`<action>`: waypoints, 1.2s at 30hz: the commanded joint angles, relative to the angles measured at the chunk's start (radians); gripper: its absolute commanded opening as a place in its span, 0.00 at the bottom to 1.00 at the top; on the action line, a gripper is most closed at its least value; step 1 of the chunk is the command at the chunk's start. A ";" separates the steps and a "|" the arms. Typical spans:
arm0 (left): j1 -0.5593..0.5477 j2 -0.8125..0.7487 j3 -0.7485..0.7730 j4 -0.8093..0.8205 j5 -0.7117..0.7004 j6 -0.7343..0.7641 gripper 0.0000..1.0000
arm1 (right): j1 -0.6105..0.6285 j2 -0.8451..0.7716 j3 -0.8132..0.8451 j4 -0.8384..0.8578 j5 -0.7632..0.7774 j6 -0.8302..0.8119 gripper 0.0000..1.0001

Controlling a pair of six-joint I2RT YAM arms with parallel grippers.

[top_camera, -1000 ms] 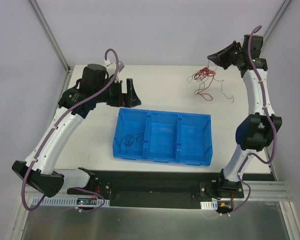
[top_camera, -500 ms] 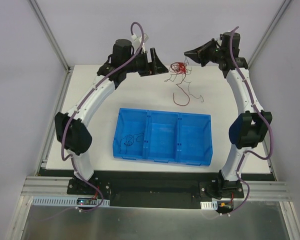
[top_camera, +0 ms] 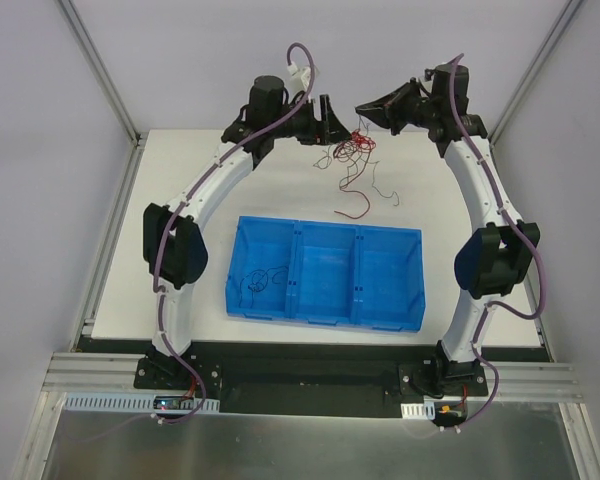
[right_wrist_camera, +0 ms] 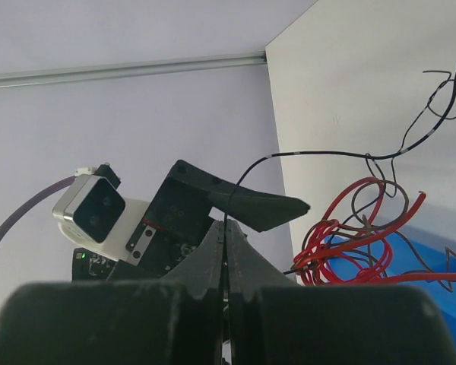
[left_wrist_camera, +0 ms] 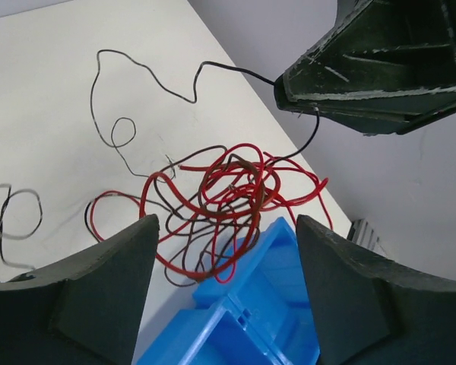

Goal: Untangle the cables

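The right tool (left_wrist_camera: 285, 84) is pressed shut, and its tips pinch one thin black strand of the cables (left_wrist_camera: 235, 179). The rest of the cables, red, dark red and black, hang below that strand in a loose knot. The knot is in the air over the far edge of the table (top_camera: 180, 220), about in the middle of that edge. A few ends dangle down toward the table behind the blue tray (top_camera: 390, 275).

The left tool (left_wrist_camera: 224, 228) has its two fingers (left_wrist_camera: 99, 296) spread wide apart. It holds nothing. In the left wrist view the knot shows in the gap between the fingers. The pictures do not show if a finger touches it.

One second ago the left tool was about as high as now, above the far edge of the blue tray's left part. The right tool held the cables near the far right corner. Half a second ago both had come closer to the middle. Now the left tool has moved closer again and is just beside the right tool and the knot.

Both arms reach up and far out. They bend toward each other like an arch, and the two tools point tip to tip.

One more black cable (top_camera: 255, 282) lies curled in the left part of the blue tray, the same as before.
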 commanded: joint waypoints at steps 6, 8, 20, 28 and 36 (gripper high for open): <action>-0.025 0.065 0.037 0.085 -0.002 0.044 0.32 | 0.003 -0.052 0.054 0.031 -0.043 0.051 0.00; -0.017 0.065 0.027 0.085 -0.035 0.033 0.17 | -0.002 -0.055 0.062 0.031 -0.040 0.049 0.00; 0.159 -0.113 -0.338 0.085 -0.131 -0.131 0.00 | -0.233 -0.098 0.123 0.044 0.050 0.052 0.00; 0.319 -0.232 -0.481 0.073 -0.115 -0.067 0.00 | -0.390 -0.073 0.230 0.074 0.055 0.086 0.00; 0.431 -0.240 -0.453 -0.063 -0.144 0.061 0.00 | -0.514 -0.024 0.411 0.100 0.070 0.143 0.00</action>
